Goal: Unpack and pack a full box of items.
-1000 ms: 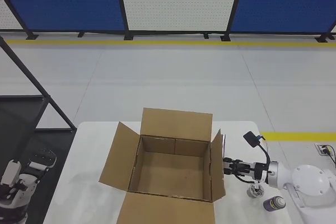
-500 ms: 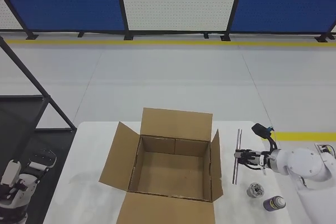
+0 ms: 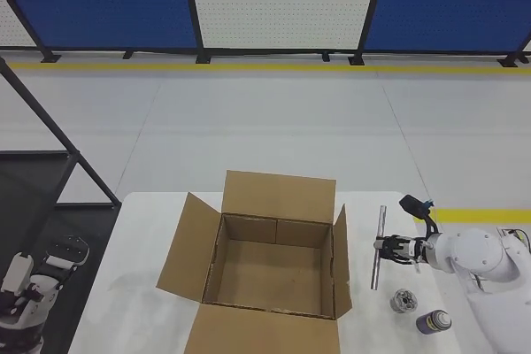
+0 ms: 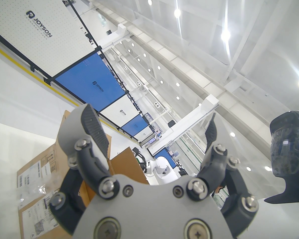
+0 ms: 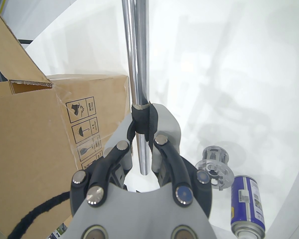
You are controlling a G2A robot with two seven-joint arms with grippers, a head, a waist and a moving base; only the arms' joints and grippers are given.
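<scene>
rod (image 3: 380, 226) (image 5: 135, 50): a polished metal bar, held over the bench (image 3: 133, 292) just beside the box's right flap, outside the box (image 3: 274, 230) (image 5: 27, 130).
right end effector (image 3: 382, 249) (image 5: 142, 121): clamped across the rod at about its middle, as judged from the top view; padded fingertips are pressed on both sides of it.
long axis: the rod runs front to back, nearly parallel to the box's right wall and crosswise to the fingers.
height: the rod is held clear of the bench.
left end effector (image 4: 149, 128): fingers spread wide, nothing between them, pointed up toward the ceiling; it is parked beyond the bench's left edge, well apart from the rod.
nearer arm: the right one, with the rod in hand already.
other items: a clear plastic spool (image 3: 404, 302) (image 5: 215, 166) and a spray can (image 3: 432, 322) (image 5: 246, 200) are seen on the bench, nearer the robot than the rod.
box interior: what is seen of it looks empty.
deciding relation: the box opening lies to the left of the rod, across the raised flap; for packing, the rod would probably have to be lifted over that flap with its axis kept along the box's depth.
</scene>
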